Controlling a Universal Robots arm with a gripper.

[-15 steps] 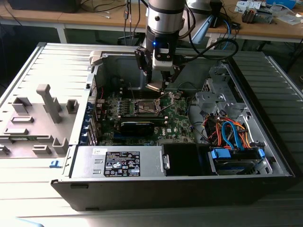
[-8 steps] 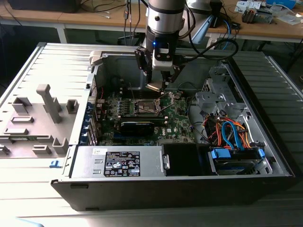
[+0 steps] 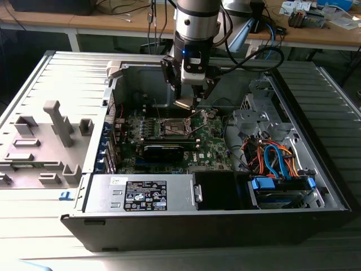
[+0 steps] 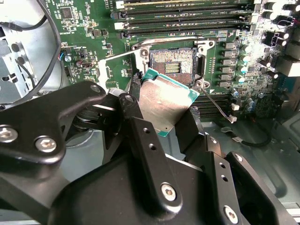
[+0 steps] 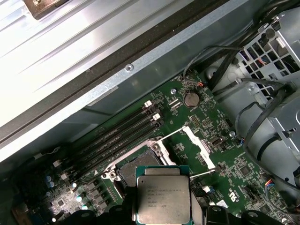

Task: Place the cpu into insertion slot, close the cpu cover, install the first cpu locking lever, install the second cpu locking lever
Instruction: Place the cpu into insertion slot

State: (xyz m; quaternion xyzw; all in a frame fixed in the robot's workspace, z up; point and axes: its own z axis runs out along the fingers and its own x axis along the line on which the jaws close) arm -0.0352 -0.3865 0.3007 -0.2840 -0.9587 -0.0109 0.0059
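Second wrist view shows one gripper (image 4: 161,110) with two black fingers (image 4: 136,101) clenched on opposite edges of the single cpu (image 4: 164,101). The chip is held tilted just above the near edge of the one insertion slot (image 4: 174,65) and apart from it. The slot's dark centre lies bare. One cpu cover (image 5: 200,146) stands swung open at the slot's side in the first wrist view. One thin wire lever (image 4: 216,104) juts out beside the slot. The cpu hides part of the slot's near frame, and its own lower edge is cut off in the first wrist view. Long black memory slots (image 5: 117,136) run beside the slot; their count is hard to make out.
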